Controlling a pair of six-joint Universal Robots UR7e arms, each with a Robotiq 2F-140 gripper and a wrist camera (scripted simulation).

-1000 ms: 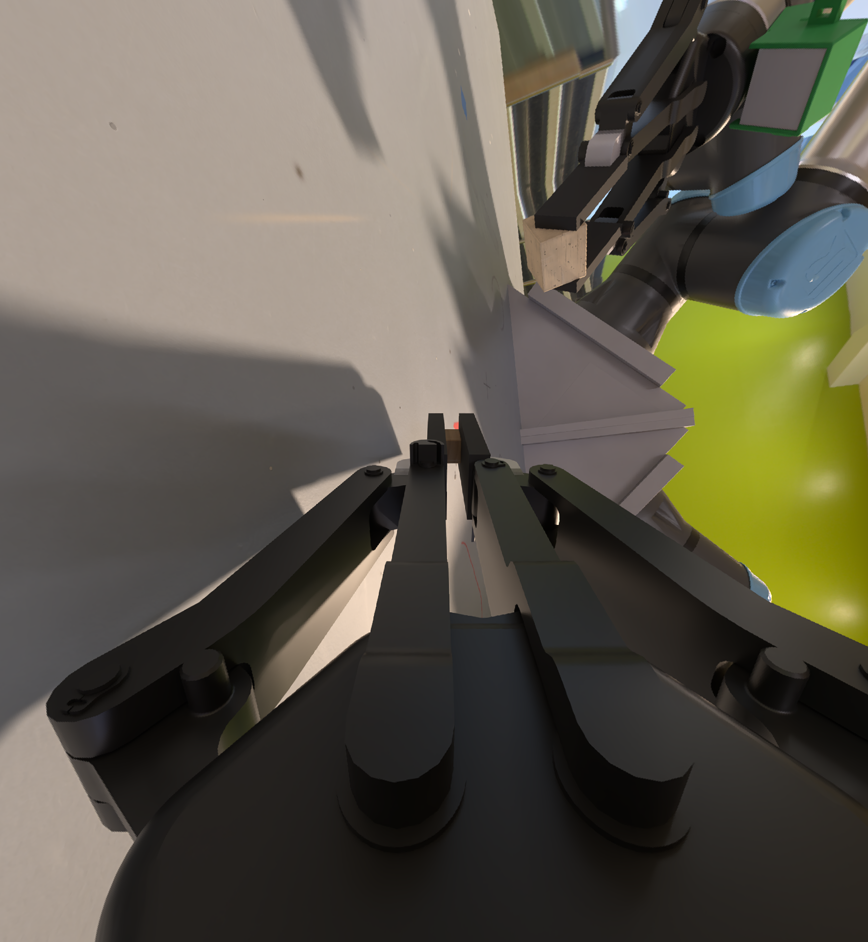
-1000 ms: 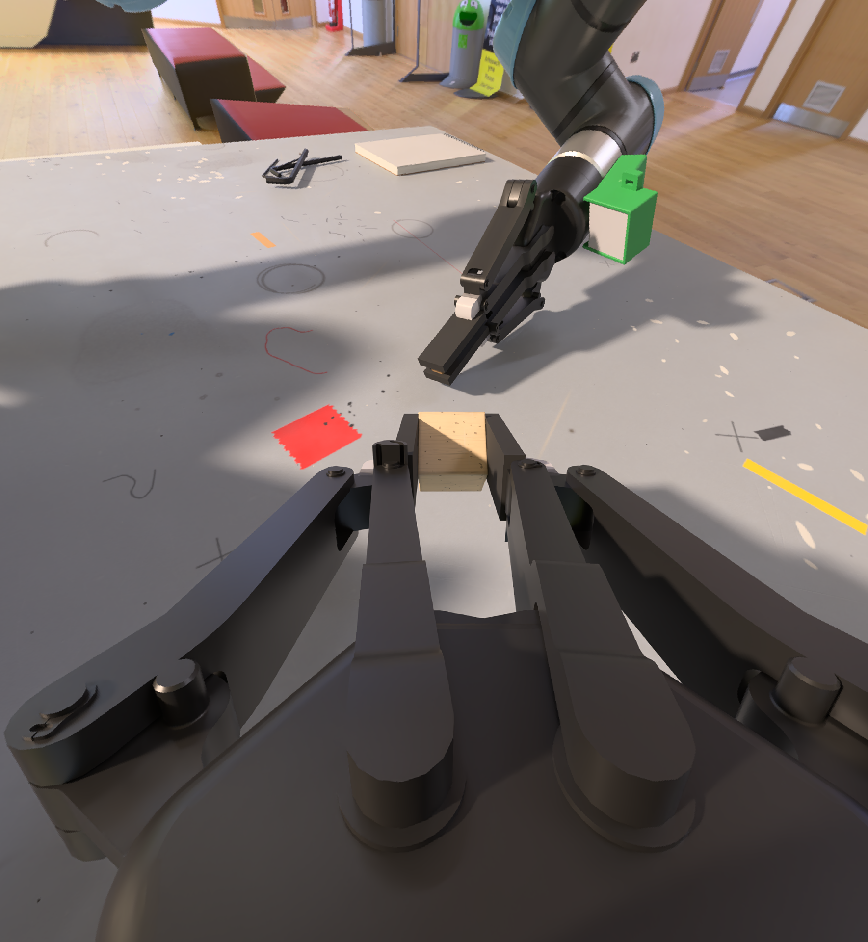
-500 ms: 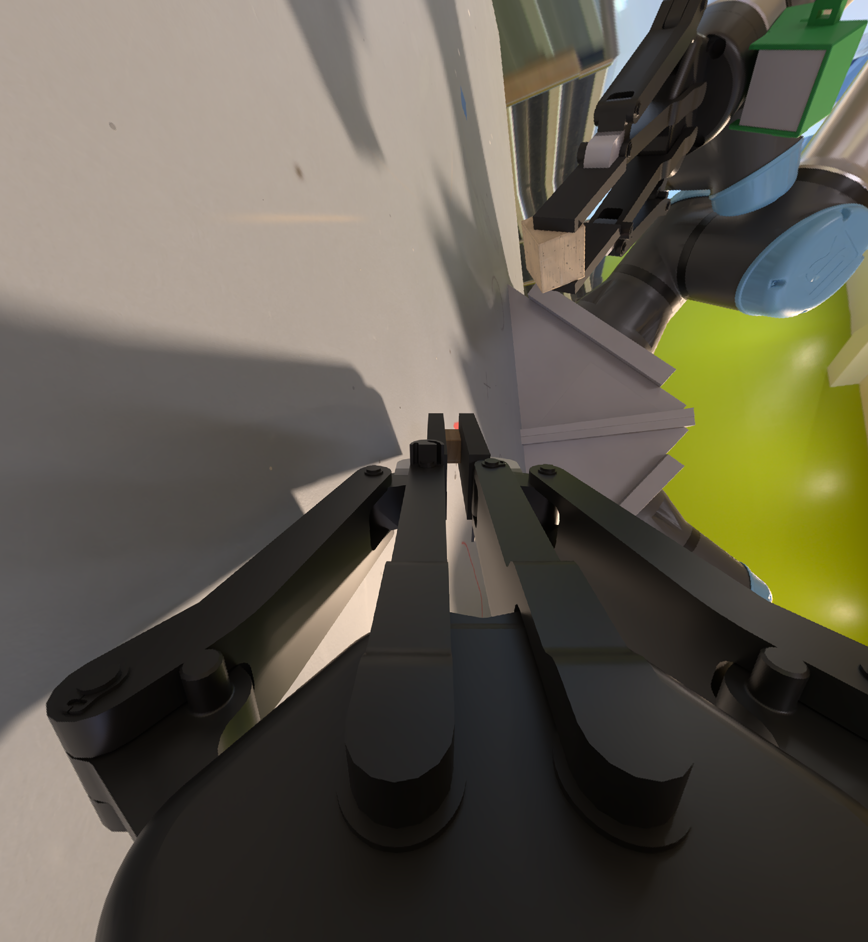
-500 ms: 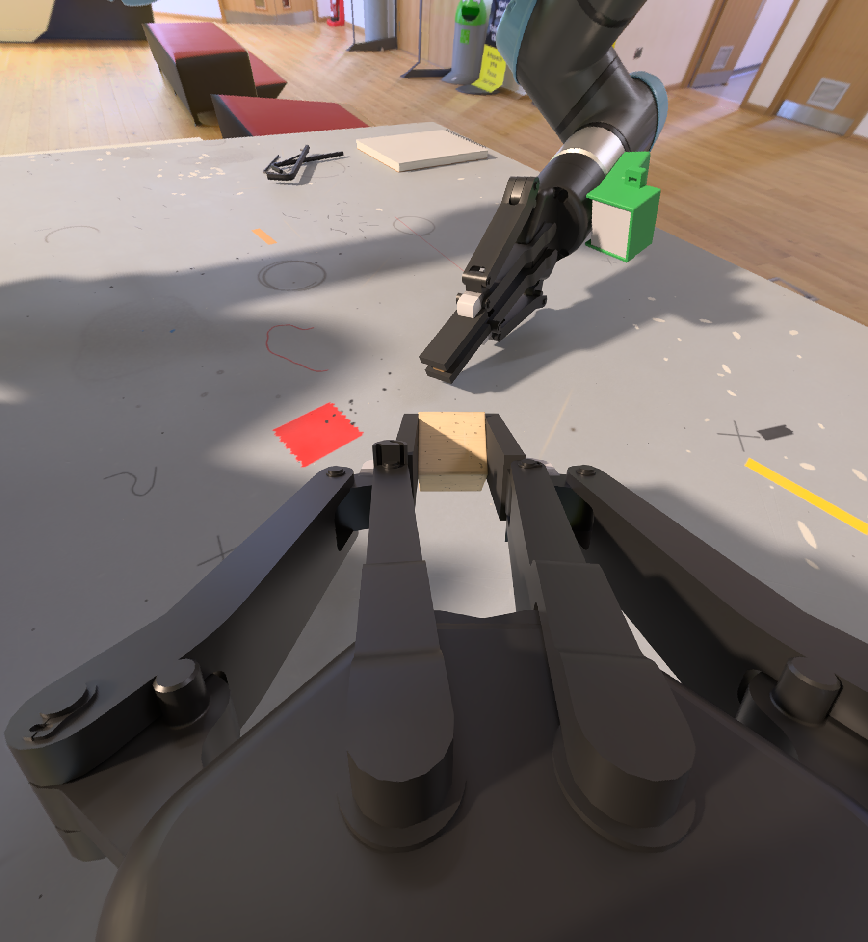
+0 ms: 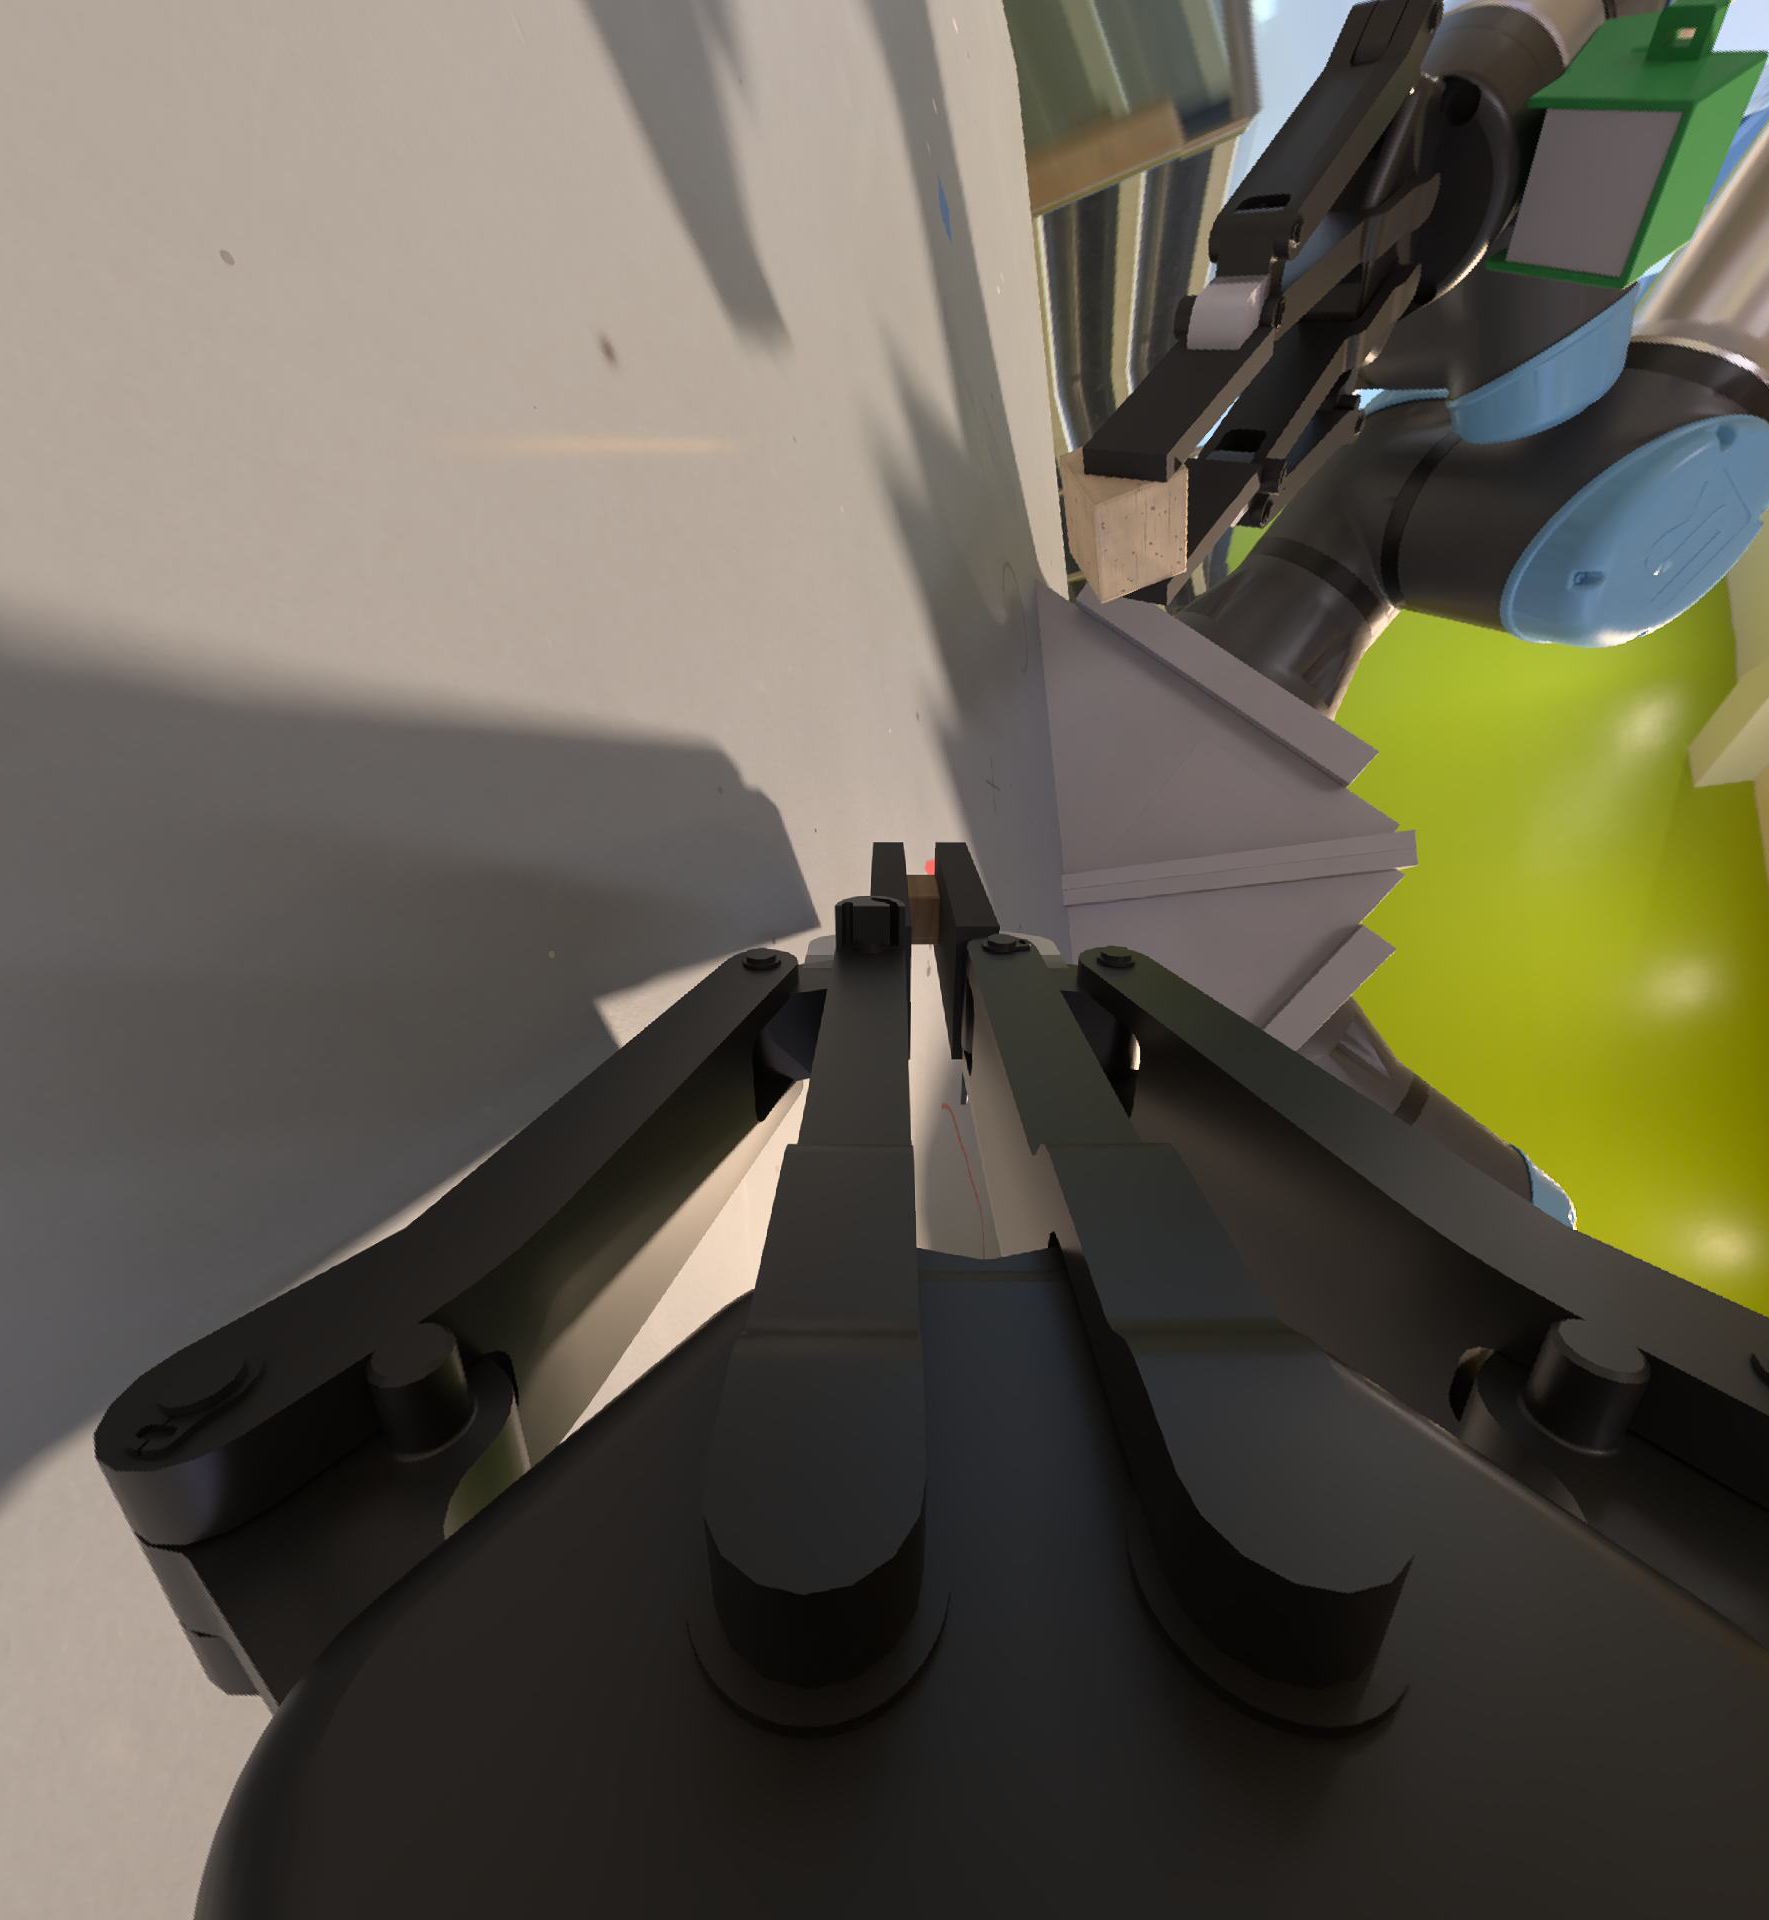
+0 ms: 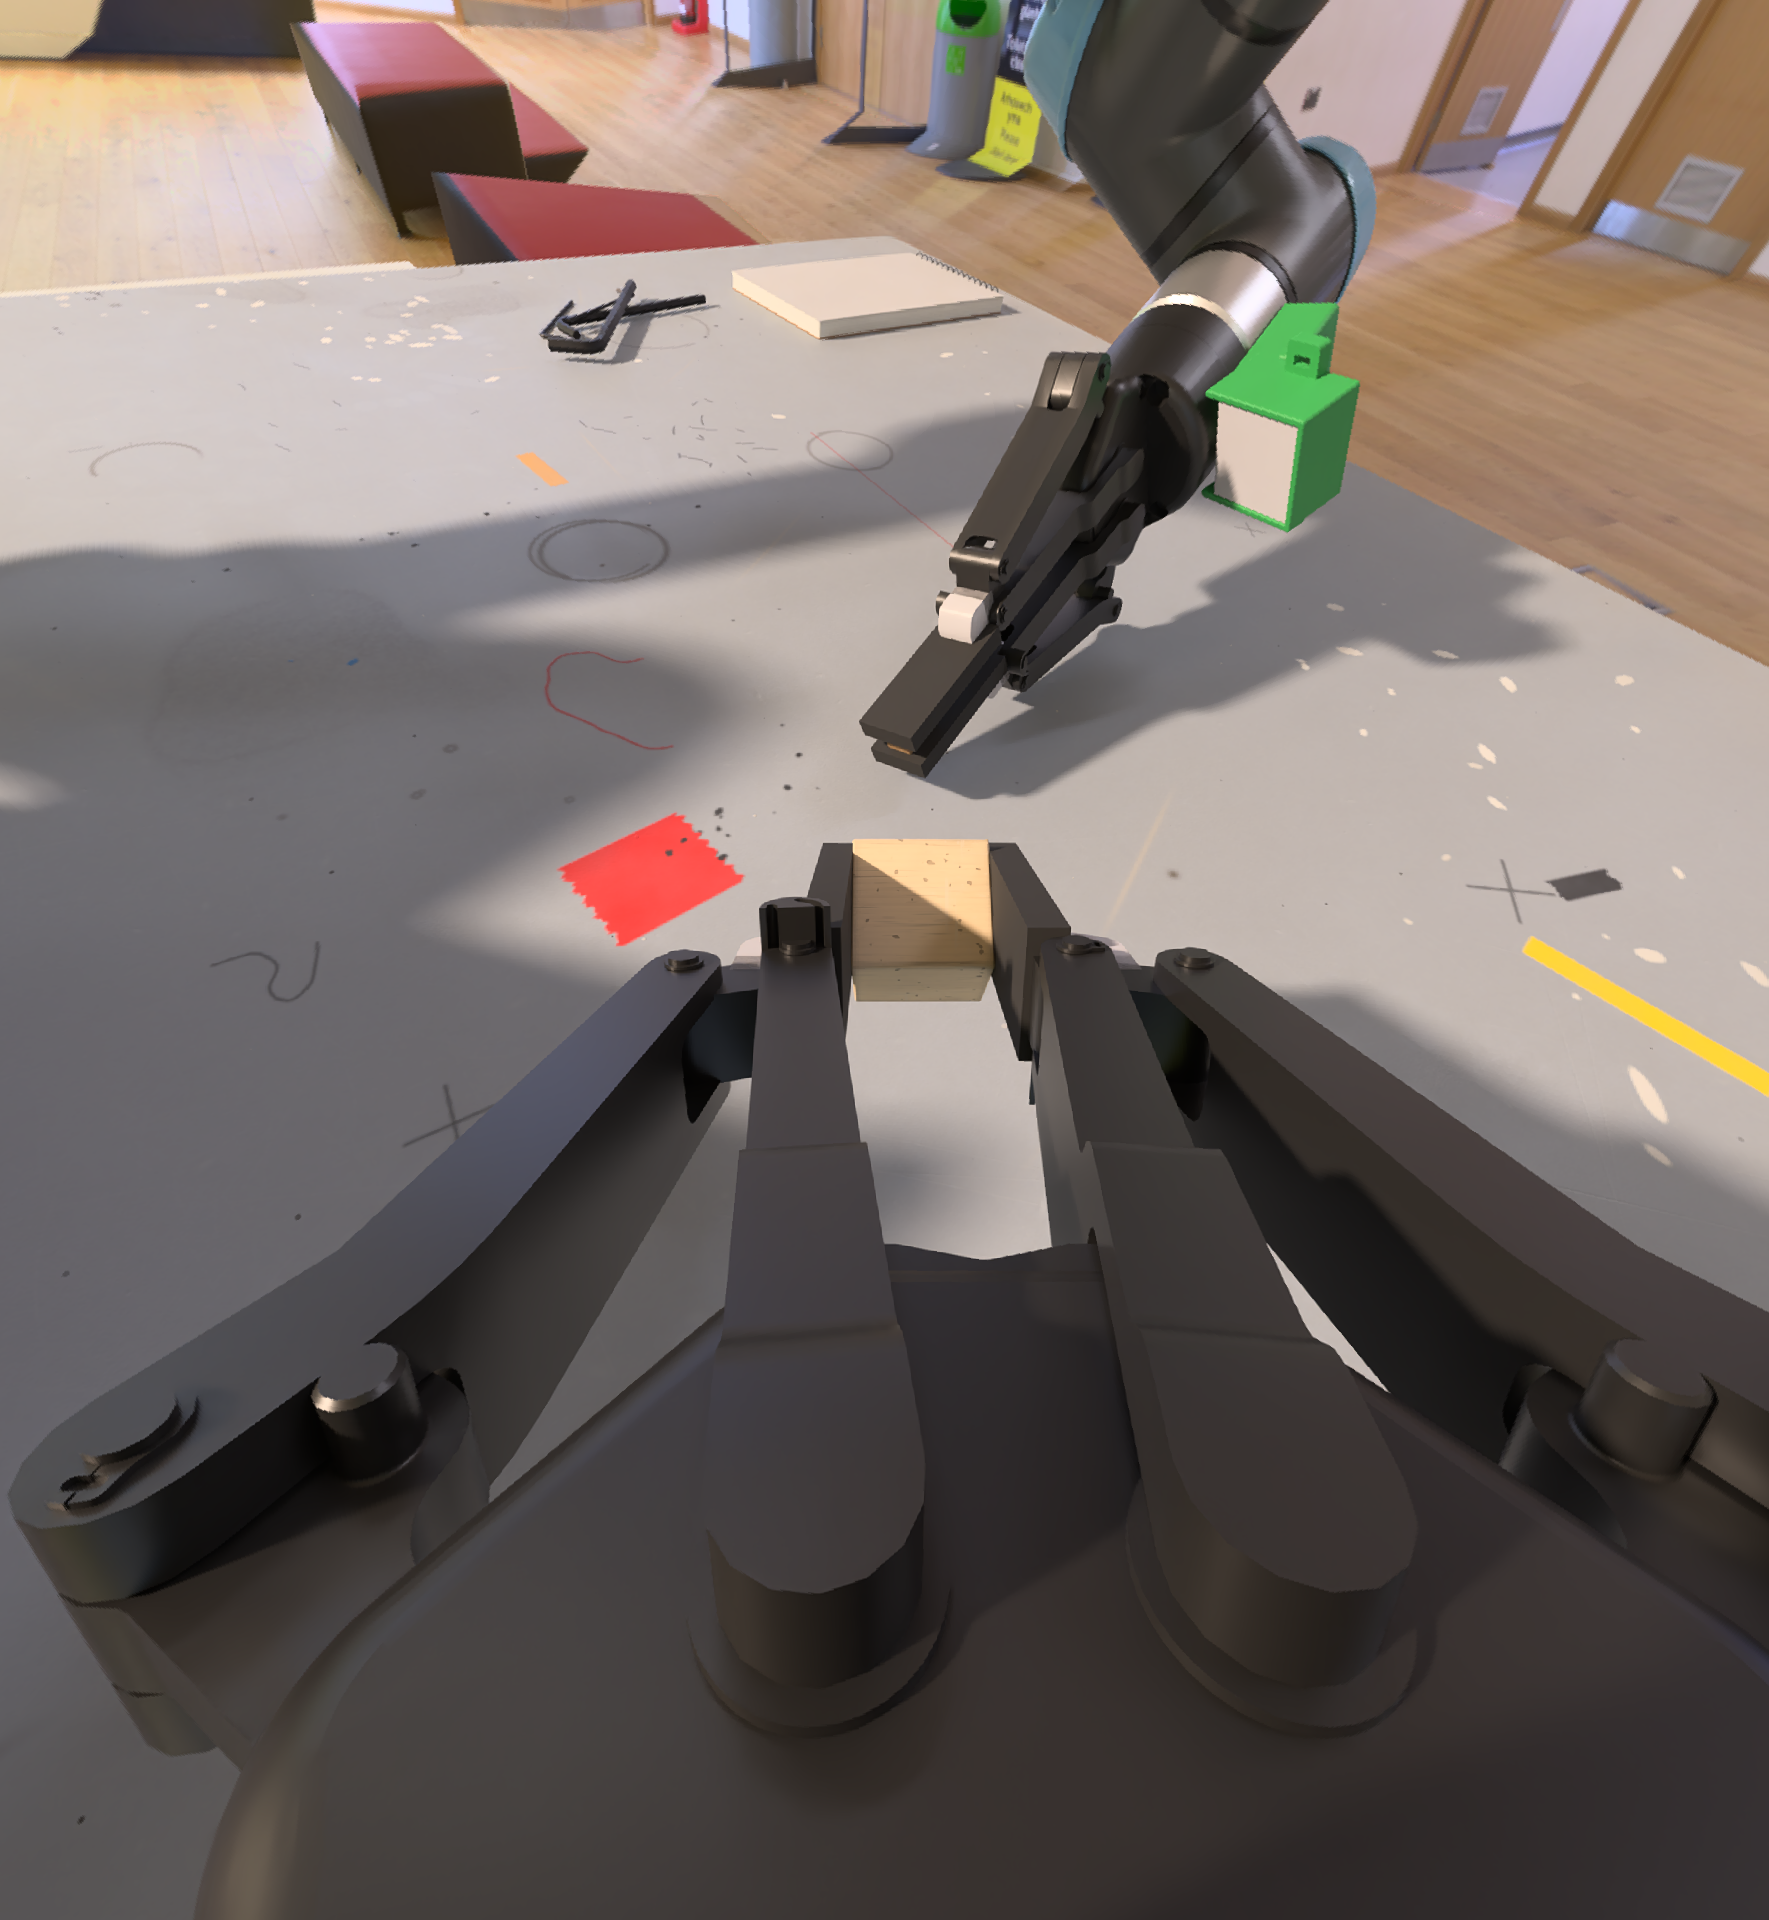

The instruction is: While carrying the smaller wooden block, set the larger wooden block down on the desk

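In the right wrist view my right gripper (image 6: 919,860) is shut on the larger wooden block (image 6: 921,914), a pale cube held a little above the grey desk (image 6: 288,727). My left gripper (image 6: 901,746) shows beyond it, tilted down with its tips near the desk. In the left wrist view my left gripper (image 5: 919,878) is shut on the smaller wooden block (image 5: 924,904), a small brown piece mostly hidden between the fingers. The right gripper (image 5: 1171,468) with the larger block (image 5: 1129,530) shows at the upper right, close to the desk (image 5: 444,520).
A red patch (image 6: 651,878) lies on the desk just left of the larger block. A yellow strip (image 6: 1649,1013) lies to the right. A white notepad (image 6: 864,296) and black hex keys (image 6: 610,312) lie at the far edge. The desk edge (image 6: 1586,592) runs along the right.
Almost nothing differs. The right gripper with the larger block has shifted very slightly; both grippers stay shut on their blocks.
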